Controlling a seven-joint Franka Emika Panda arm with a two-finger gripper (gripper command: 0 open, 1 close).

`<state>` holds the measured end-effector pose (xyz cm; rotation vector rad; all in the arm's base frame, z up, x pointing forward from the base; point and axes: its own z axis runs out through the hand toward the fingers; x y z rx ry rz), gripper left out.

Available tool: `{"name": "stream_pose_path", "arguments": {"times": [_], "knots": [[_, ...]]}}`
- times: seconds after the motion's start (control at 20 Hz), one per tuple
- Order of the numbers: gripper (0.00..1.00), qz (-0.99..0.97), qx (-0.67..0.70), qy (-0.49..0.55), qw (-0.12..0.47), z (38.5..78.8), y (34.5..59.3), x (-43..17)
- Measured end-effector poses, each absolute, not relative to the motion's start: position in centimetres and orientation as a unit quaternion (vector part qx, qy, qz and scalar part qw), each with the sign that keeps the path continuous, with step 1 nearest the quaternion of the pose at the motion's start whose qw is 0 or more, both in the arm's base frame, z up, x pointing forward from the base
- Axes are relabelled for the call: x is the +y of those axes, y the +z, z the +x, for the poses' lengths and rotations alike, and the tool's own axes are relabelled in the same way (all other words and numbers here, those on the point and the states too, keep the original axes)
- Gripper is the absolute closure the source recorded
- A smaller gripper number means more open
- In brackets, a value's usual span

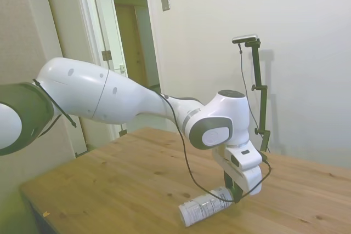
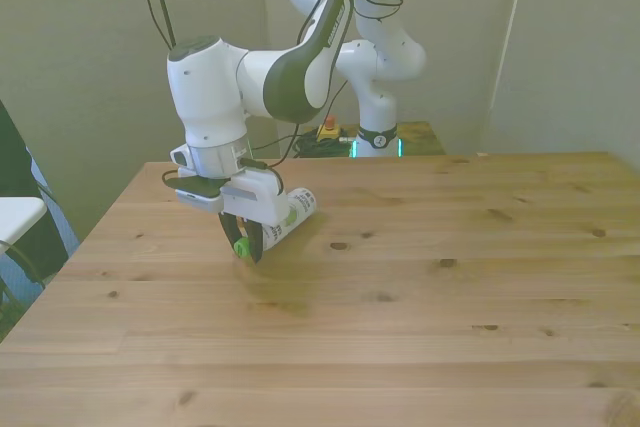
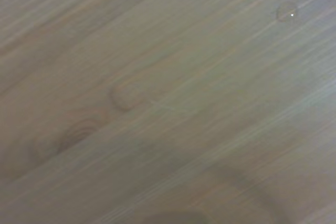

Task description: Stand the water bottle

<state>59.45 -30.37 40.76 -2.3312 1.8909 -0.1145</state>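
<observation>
The water bottle (image 1: 202, 208) is a small clear bottle with a white printed label. It lies nearly level, slightly tilted, just over the wooden table (image 1: 126, 184). My gripper (image 1: 236, 192) is shut on its cap end. In the front view my gripper (image 2: 246, 237) points down toward the table's left part, with the bottle's green cap (image 2: 241, 246) between the dark fingers. The labelled body of the water bottle (image 2: 293, 209) sticks out behind toward the front view's right. I cannot tell whether the bottle touches the wood. The wrist view shows only blurred wood grain.
The table (image 2: 420, 287) spreads wide toward the front view's right and toward the camera. A doorway (image 1: 129, 31) stands in the wall behind the arm in the side view.
</observation>
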Motion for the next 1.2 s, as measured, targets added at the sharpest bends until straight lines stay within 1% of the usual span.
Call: {"name": "stream_pose_path", "arguments": {"times": [0.15,0.25,0.35,0.45,0.75,0.95,1.2], "knots": [[1.0,-0.769,0.631,-0.063,0.087,59.2,45.4,-27.9],[1.0,-0.758,0.64,-0.086,0.088,58.7,48.2,-26.0],[1.0,-0.744,0.653,-0.115,0.077,58.2,50.2,-24.1],[1.0,-0.727,0.668,-0.148,0.061,57.6,51.5,-22.3],[1.0,-0.659,0.71,-0.249,0.002,55.5,52.3,-19.4],[1.0,-0.612,0.729,-0.305,-0.031,55.4,52.9,-17.8],[1.0,-0.588,0.738,-0.325,-0.058,57.3,51.0,-14.3]]}}
